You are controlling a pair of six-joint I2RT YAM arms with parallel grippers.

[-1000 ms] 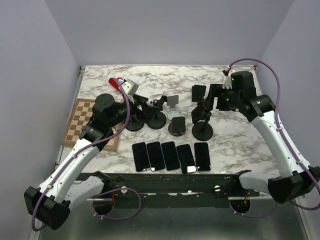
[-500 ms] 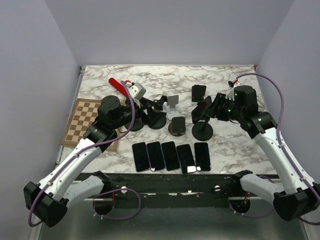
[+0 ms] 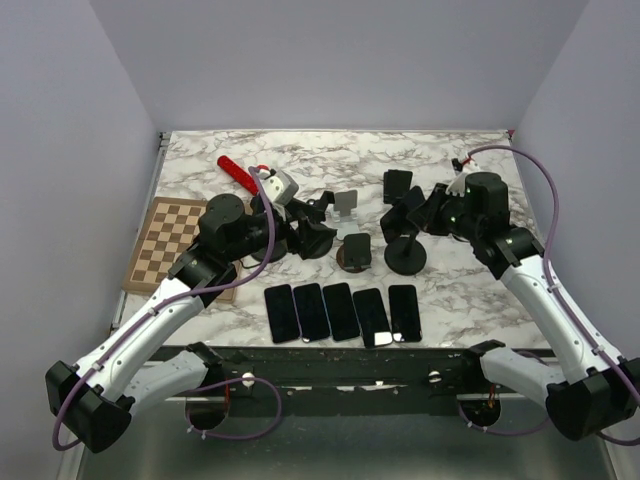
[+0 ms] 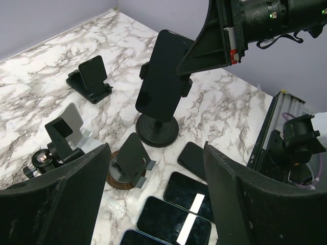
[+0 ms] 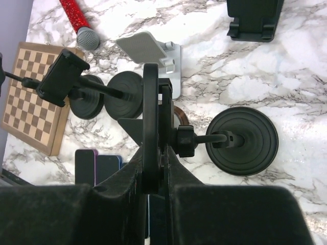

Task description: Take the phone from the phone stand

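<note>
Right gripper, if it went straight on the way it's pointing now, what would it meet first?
The right gripper would meet the phone, edge-on in the phone stand, lined up with the gap between its fingers. They are already closed on it.

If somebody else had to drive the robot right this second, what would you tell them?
Left gripper: open, holding nothing, off to the side of the phone.
Right gripper: one finger on each side of the phone, closed on it.
Phone: upright, clamped in the phone stand with the round black base.
Done: the right gripper is closed on the phone, but the phone is not out.
Left to do: pull it out of the clamp, and set it down, maybe by the row of flat phones.
</note>
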